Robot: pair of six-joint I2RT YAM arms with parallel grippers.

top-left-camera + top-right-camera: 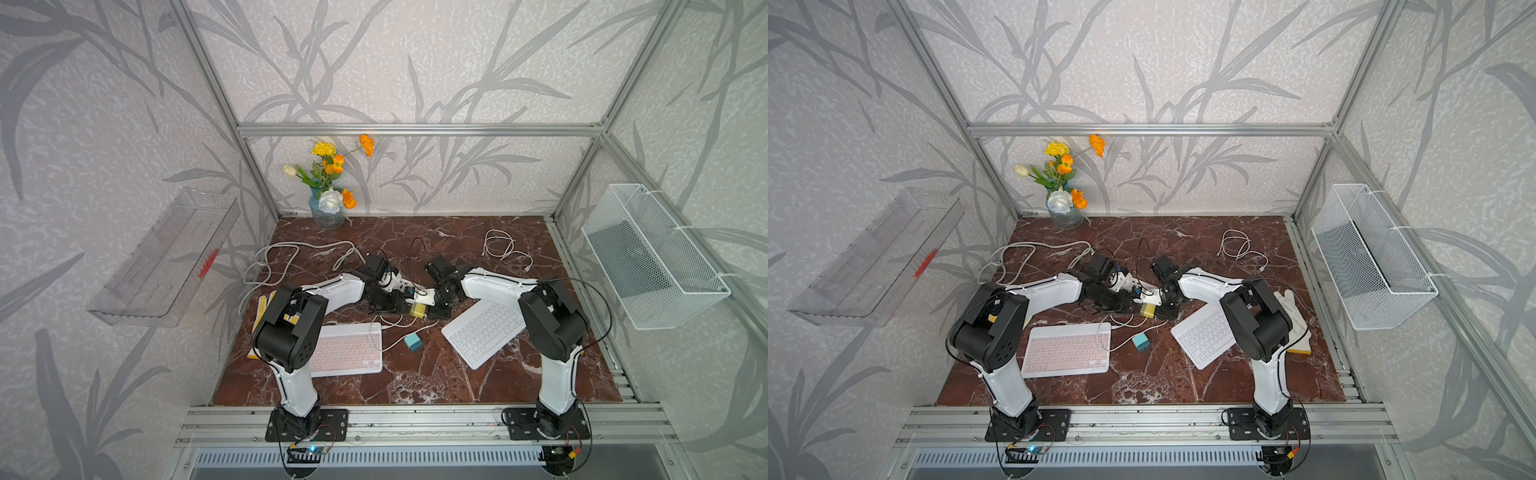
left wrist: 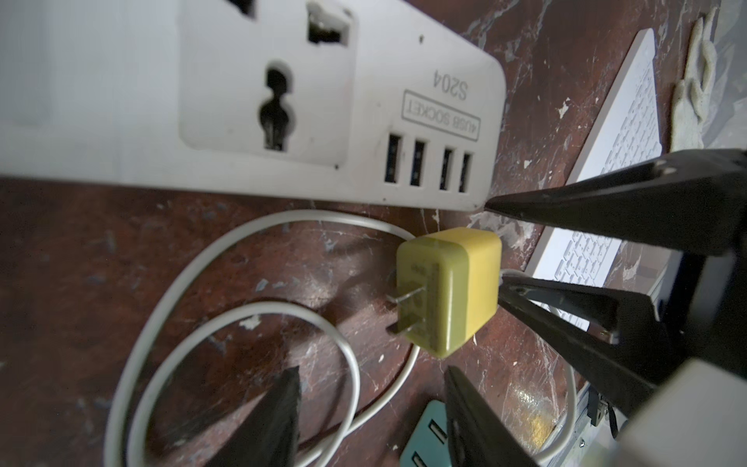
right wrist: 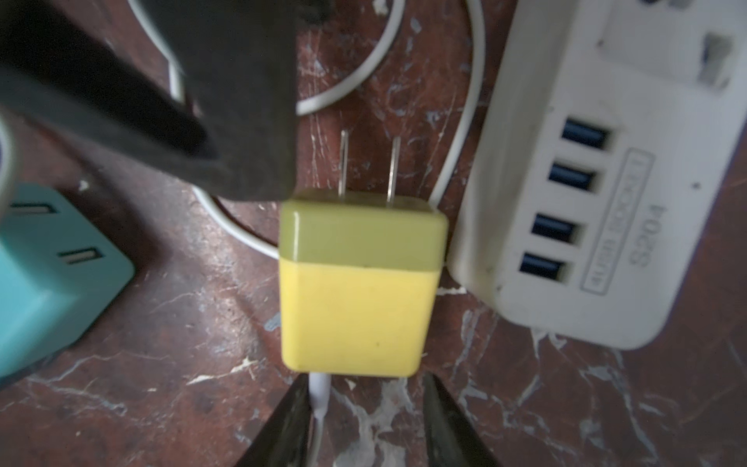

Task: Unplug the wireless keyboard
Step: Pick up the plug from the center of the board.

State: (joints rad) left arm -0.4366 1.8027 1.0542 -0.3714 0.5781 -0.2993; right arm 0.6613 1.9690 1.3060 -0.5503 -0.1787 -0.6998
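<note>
A yellow charger (image 3: 359, 291) lies on the marble table with its two prongs bare, beside the white power strip (image 3: 606, 210) and not plugged into it. A white cable plug (image 3: 319, 388) sticks out of its back. My right gripper (image 3: 364, 388) is open just behind the charger, one finger touching that plug. My left gripper (image 2: 370, 376) hovers open over the cable loops (image 2: 347, 364), holding nothing. In both top views the grippers meet at the charger (image 1: 417, 309) (image 1: 1148, 309). A pink keyboard (image 1: 345, 349) and a white keyboard (image 1: 484, 332) lie nearer the front.
A teal charger (image 1: 413, 342) sits between the keyboards. A flower vase (image 1: 328, 212) stands at the back left, loose white cables (image 1: 505, 247) at the back right, a grey cord (image 1: 282, 257) at the left. A white glove (image 1: 1293, 320) lies beside the white keyboard.
</note>
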